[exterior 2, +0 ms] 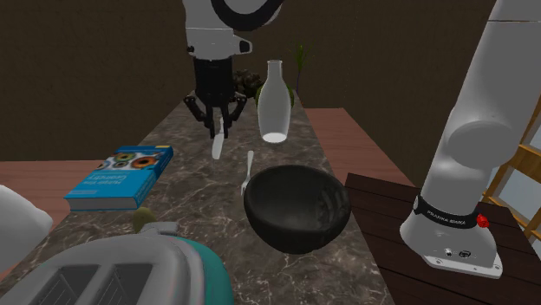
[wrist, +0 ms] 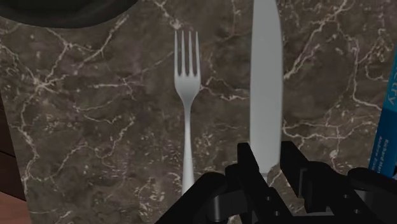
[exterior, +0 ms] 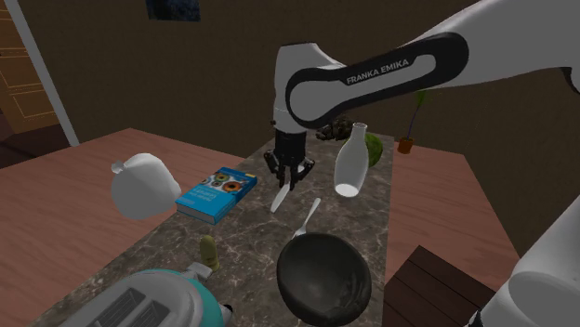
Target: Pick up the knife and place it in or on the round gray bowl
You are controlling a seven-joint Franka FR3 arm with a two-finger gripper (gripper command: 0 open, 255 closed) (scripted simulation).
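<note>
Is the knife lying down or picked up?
Picked up: the claw is shut on the knife, which hangs blade-down from it.

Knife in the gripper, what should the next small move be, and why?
Probably carry the knife toward the dark bowl. The gripper is shut on it, and it looks raised off the counter beside the fork, so lifting seems done; the bowl stands empty, nearer the stand.

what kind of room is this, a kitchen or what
Probably a home kitchen or dining area: a dark marbled counter carries a toaster, a fork and a dark round bowl, and the gripper holds a table knife.
</note>
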